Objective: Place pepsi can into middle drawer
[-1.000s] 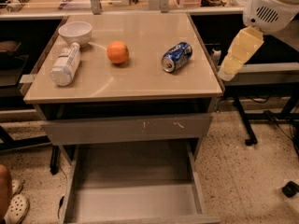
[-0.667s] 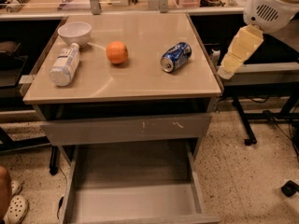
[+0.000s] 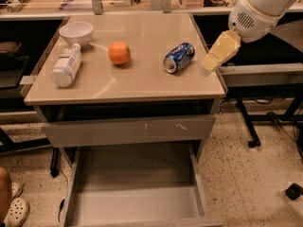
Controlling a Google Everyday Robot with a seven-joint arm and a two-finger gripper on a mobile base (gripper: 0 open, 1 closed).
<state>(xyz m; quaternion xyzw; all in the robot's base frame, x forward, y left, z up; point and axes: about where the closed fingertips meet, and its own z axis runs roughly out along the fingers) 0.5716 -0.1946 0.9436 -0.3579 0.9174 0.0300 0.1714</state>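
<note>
Movement toward the pepsi can (image 3: 179,57) is recorded at the right edge of the table (image 3: 142,86), where the gripper (image 3: 207,66) has been carried leftward from its position of a second ago, when it hung clear of the table over the dark gap beside it. Its pale yellow tip is now seen over the table's right rim, just beside the can but apart from it; whether it is released or clenched cannot be told from this angle. The blue can is left lying on its side on the right half of the table, one silver end turned toward the front, and has not been shifted between the frames. The orange (image 3: 119,53), the white-labelled plastic bottle (image 3: 66,65) on its side and the white bowl (image 3: 76,32) are likewise found where they were. Below, the middle drawer (image 3: 137,205) is pulled fully out with its grey floor bare, while the scratched drawer front (image 3: 128,130) above it is kept nearly closed. The change is judged to mark the start of the reach: the can has yet to be grasped, and nothing of the placing has been done. A further sweep to the left and a lowering over the can's barrel are thought to be required next; since the can rests on its round side, a push from the tip could set it rolling across the table.
</note>
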